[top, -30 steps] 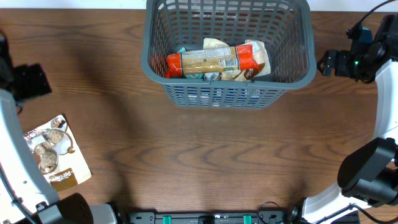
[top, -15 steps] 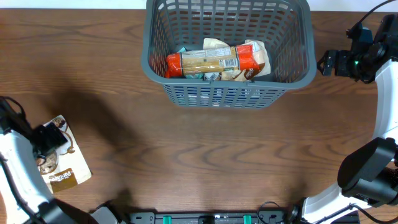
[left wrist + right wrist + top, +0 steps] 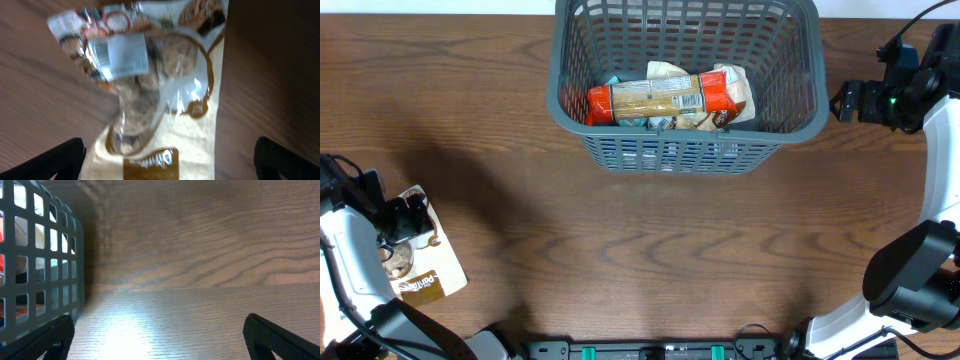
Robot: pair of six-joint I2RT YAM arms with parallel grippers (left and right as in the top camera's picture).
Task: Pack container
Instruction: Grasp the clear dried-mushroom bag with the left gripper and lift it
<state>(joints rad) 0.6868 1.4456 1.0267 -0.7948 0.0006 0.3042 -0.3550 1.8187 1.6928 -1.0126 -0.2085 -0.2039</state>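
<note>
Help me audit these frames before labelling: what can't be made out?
1. Overhead: packets beneath the red-ended packet in the container; it covers most of them.
2. Left wrist: print on the cookie packet, blurred; its lower end is cut off by the frame.
3. Overhead: whether the left gripper touches that packet; too small.

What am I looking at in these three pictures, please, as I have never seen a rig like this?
Two robot arms work at a wooden table. One picture looks down from overhead; the other two come from a camera on each wrist, with the fingers showing as dark shapes in the bottom corners. The left gripper hangs open over a cookie packet lying on the table. The right gripper is open beside the grey basket, which holds a red-ended packet and others. Neither gripper holds anything.
</note>
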